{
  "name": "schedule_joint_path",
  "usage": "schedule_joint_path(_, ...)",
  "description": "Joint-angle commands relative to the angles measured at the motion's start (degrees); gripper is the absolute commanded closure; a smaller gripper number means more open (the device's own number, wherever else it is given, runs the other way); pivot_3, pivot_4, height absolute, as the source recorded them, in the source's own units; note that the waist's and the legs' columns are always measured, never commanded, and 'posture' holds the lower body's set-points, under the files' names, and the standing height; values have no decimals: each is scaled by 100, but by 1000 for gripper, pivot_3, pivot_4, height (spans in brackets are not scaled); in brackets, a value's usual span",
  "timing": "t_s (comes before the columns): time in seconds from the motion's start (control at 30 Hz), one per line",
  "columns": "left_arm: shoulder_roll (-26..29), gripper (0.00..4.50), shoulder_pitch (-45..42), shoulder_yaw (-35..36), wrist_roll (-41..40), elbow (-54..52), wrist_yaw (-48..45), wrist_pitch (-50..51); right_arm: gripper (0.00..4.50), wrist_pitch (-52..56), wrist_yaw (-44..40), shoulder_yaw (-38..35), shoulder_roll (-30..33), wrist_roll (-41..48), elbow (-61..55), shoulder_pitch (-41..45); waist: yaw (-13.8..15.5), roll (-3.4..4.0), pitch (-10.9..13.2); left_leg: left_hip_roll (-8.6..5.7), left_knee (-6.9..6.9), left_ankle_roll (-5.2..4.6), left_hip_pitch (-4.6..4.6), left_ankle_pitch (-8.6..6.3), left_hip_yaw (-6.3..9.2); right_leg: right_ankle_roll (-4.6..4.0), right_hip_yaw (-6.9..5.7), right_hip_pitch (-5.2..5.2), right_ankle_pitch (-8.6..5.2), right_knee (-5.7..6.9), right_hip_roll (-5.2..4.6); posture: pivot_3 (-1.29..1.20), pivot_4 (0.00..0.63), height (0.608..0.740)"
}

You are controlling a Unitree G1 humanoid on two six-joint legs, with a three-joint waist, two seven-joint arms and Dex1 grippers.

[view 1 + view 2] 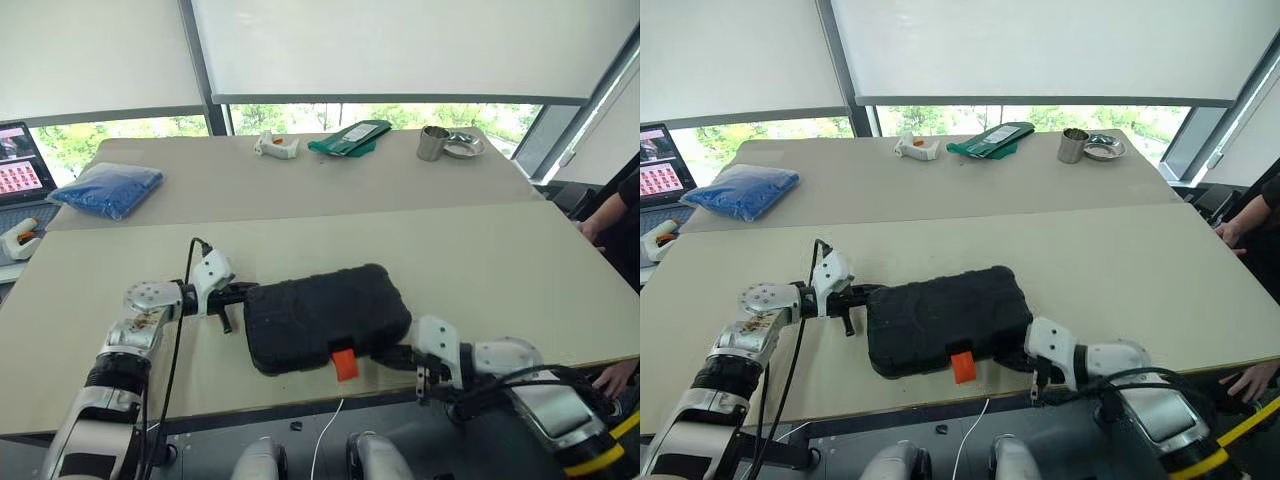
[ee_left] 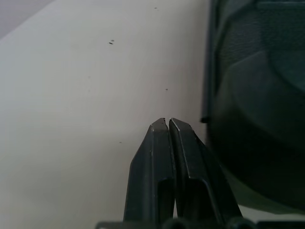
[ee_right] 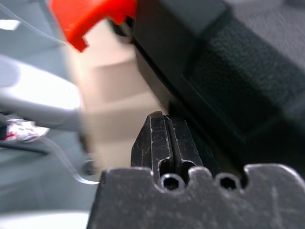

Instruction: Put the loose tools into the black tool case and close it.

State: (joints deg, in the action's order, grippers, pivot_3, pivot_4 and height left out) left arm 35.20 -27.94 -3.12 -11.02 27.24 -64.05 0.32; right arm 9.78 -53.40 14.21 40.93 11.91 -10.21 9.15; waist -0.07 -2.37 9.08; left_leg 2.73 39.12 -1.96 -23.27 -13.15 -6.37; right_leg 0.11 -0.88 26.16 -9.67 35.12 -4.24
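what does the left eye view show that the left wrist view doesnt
Left eye view: the whole closed black tool case with its orange latch at the table's near edge, the right gripper shut at the case's right end, and a blue cloth bundle on the far table. Left wrist view: the left gripper with fingers pressed together, empty, beside the case's wall. Both: case and beige tabletop.

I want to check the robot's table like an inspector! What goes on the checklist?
Surface: beige table, two tops joined.
Job's things: black tool case lid down, orange latch sticking out over the near edge; loose tools: nothing seen.
Clutter: blue cloth bundle, green pouch, metal cup, dish.
Grippers: left gripper shut, beside the case; right gripper shut, at its near edge.
Cables: black cable on left arm.
Surroundings: laptop, windows, person's hand.
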Motion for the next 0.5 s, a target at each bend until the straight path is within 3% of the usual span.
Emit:
schedule_joint_path(0.03, 36, 4354, 349, 332, -357, -591, 86, 366, 4500, -423, 480, -309, -344, -330, 762, 745, -50, 0, 0, 2, 0, 0, 0, 0, 0, -2, 1, 1, 3, 1, -2, 0, 150, 740)
schedule_joint_path(0.27, -114, 4354, 738, 1157, -1149, -1457, 755, 1462, 4500, -822, 378, -419, -569, -508, 1940, 1458, -48, -3, 1, 3, -1, -1, -7, 1, 2, 28, 0, 2, 22, -1, -5, 0, 150, 740)
schedule_joint_path(0.4, 221, 4354, 446, 1416, -1580, -1697, 460, 1922, 4500, -752, 177, -764, -426, -214, 1952, 1358, -47, -4, 2, 0, -5, -1, -7, 1, 2, 30, -3, 1, 22, -2, -4, 0, 150, 740)
schedule_joint_path(0.5, 340, 4354, 92, 1060, -1921, -2247, -1, 2526, 4500, -949, -197, -1068, -369, 207, 1665, 1039, -10, -4, 2, -1, -5, -1, -9, 1, 2, 31, -5, -1, 21, -5, -7, 0, 150, 740)
